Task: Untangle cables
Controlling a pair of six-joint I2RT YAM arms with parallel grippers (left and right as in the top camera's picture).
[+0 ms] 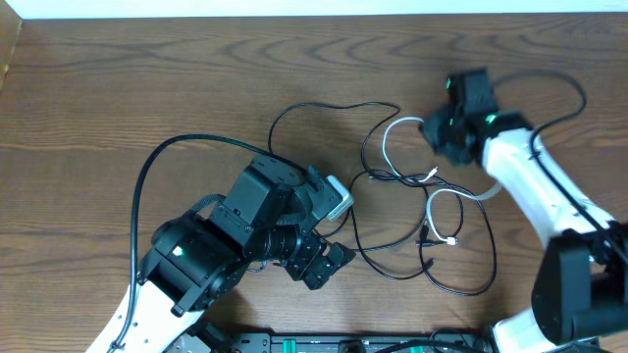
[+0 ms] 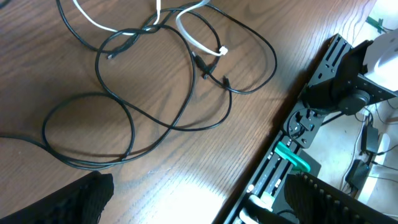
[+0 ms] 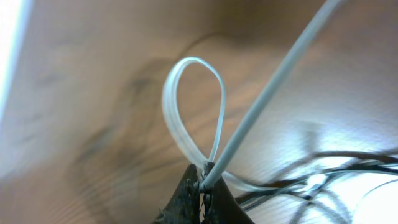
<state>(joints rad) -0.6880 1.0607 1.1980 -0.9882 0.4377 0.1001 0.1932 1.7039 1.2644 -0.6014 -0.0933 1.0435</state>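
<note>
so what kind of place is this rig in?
Probably a robotics lab bench, not a home desk. The wood-grain table has the left arm and right arm based by a black rail at its front edge, and holds only a black cable and a white cable.

table (image 1: pixel 147 78) brown wood grain, black cable (image 2: pixel 97 62), white cable (image 3: pixel 271 87), left arm (image 1: pixel 196 255) black with green light and white lower link, right arm (image 1: pixel 530 172) white with black head and green lights.
</note>
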